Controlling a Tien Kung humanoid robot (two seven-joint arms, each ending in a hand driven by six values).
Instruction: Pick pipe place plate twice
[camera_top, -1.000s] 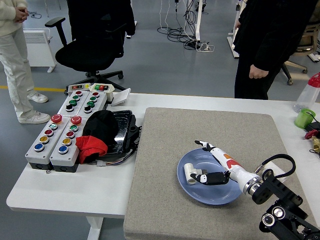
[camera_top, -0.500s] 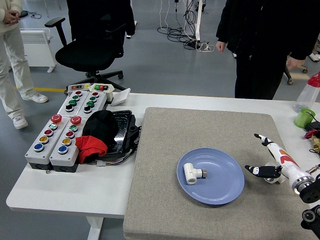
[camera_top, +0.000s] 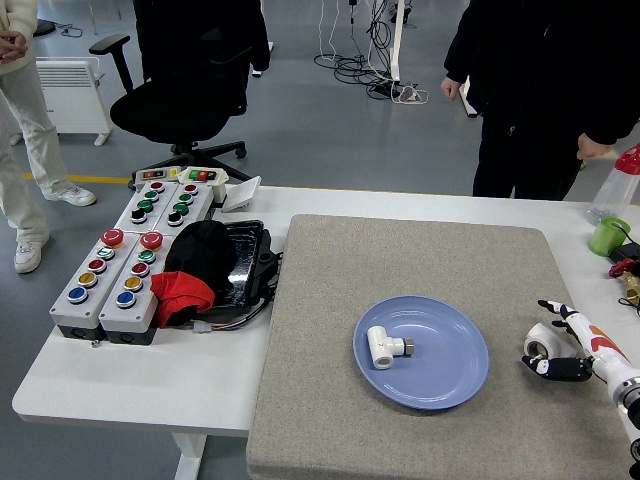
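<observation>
The right hand (camera_top: 568, 348) sits low at the right edge of the grey felt mat (camera_top: 420, 270), fingers partly closed; between its thumb and fingers lies a second white pipe fitting (camera_top: 540, 341), round end up, on the mat; the left arm is out of view. Left of the hand, apart from it, is the blue plate (camera_top: 450, 385), resting on the mat; in the plate's left half lies a white pipe elbow (camera_top: 384, 347) with a dark metal end pointing right. The mat covers the right part of the white table (camera_top: 130, 375). On the table's left stand two grey button boxes (camera_top: 120, 275) with red, green, yellow and blue buttons; beside them a black tray (camera_top: 245, 265) holds a black cap and a red cloth (camera_top: 182, 294). At the far right edge stands a green cup (camera_top: 609, 237); a person in black (camera_top: 545, 90) stands behind the table, arms hanging.
</observation>
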